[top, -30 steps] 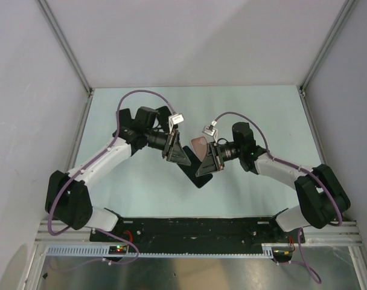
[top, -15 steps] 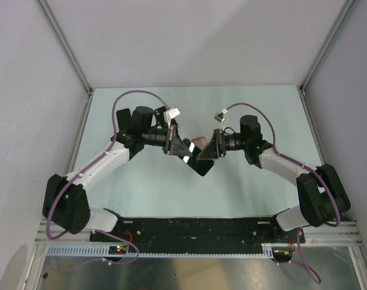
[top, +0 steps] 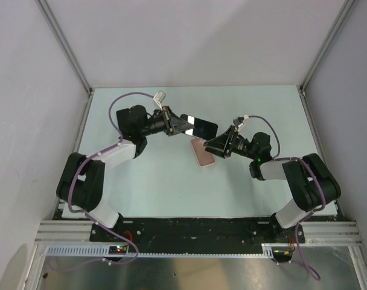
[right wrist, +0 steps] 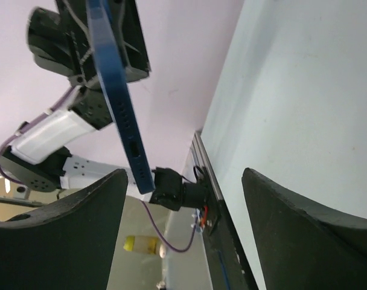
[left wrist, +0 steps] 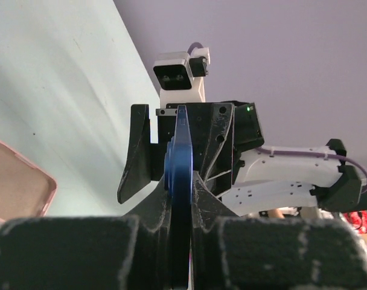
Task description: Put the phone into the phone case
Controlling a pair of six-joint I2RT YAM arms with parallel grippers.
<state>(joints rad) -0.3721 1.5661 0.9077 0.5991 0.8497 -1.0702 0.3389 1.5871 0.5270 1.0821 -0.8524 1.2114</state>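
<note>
In the top view the phone (top: pixel 200 127), a dark slab with a blue edge, is held above the table by one end, with my left gripper (top: pixel 182 125) shut on it. The left wrist view shows that blue edge (left wrist: pixel 178 151) pinched between the pads of the left gripper (left wrist: pixel 180 205). The pink phone case (top: pixel 202 152) lies flat on the table just below the phone, and its corner (left wrist: pixel 17 187) shows in the left wrist view. My right gripper (top: pixel 213 147) stands open beside the case's right edge, holding nothing. In the right wrist view its gripper (right wrist: pixel 183 223) frames the phone (right wrist: pixel 118 106) hanging ahead.
The pale green table (top: pixel 141 175) is walled by grey panels with metal posts at the back corners (top: pixel 90 90). A black base rail (top: pixel 195 228) runs along the near edge. The right arm's wrist camera (left wrist: pixel 178 75) faces the left gripper closely.
The left gripper closed on the phone and carried it up toward the back. The right gripper opened and moved toward the back. The pink case now lies flat on the table.
</note>
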